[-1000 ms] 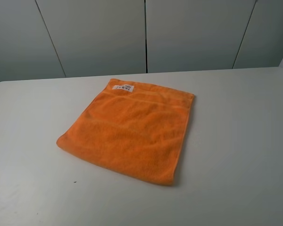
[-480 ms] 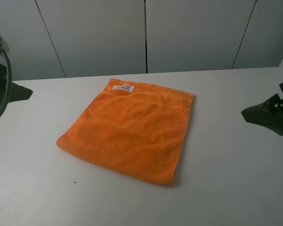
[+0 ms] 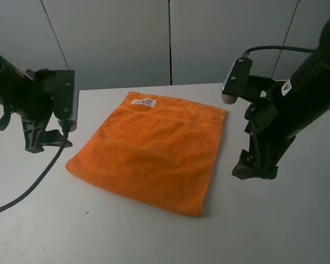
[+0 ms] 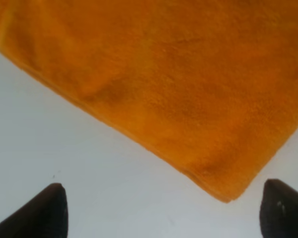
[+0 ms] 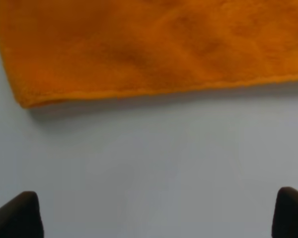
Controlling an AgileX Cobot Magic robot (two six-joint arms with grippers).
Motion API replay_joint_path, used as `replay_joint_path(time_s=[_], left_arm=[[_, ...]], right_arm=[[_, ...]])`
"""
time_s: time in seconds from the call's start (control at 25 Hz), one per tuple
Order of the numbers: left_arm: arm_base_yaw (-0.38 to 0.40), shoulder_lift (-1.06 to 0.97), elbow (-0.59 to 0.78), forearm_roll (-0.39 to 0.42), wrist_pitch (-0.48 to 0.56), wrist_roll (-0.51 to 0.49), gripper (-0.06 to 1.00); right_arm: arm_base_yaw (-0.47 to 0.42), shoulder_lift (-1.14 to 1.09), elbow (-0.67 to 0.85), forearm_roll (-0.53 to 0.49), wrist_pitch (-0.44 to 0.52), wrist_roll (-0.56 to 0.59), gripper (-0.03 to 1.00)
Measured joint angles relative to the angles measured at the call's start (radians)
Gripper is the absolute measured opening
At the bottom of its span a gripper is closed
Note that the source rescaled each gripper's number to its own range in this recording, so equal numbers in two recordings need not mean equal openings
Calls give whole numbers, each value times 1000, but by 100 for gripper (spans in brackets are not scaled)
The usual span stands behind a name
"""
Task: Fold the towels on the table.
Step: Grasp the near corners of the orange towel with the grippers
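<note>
The orange towel (image 3: 148,151) lies flat on the white table (image 3: 154,239), its white label (image 3: 143,102) at the far edge. My left gripper (image 3: 47,144) hangs open and empty just left of the towel's left corner. In the left wrist view (image 4: 164,218) its dark fingertips (image 4: 44,213) stand wide apart over bare table, near the towel's hem (image 4: 154,99). My right gripper (image 3: 256,171) hangs open and empty just right of the towel's right edge. In the right wrist view (image 5: 154,218) the towel's edge (image 5: 154,44) lies ahead of the spread fingertips (image 5: 15,215).
Grey wall panels (image 3: 115,38) stand behind the table's far edge. A black cable (image 3: 27,187) from the left arm trails over the table at the left. A small dark speck (image 3: 87,212) lies on the table in front of the towel.
Both arms have come in from the sides and now hang by the towel's left and right edges. The towel has not moved.
</note>
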Motion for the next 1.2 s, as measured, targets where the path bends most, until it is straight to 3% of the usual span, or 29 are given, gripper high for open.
replay_joint_path(time_s=[0.12, 0.44, 1.04, 1.2], left_arm=[[-35, 55, -2, 90, 16, 0, 99], [-45, 174, -2, 191, 82, 38, 99], [-45, 252, 12, 189, 64, 178, 99], [-45, 253, 64, 214, -3, 183, 99]], right_arm=[[81, 86, -13, 0, -11, -9, 100], [241, 221, -29, 0, -107, -13, 100], [255, 430, -144, 108, -89, 38, 100], [255, 473, -153, 126, -87, 38, 100]])
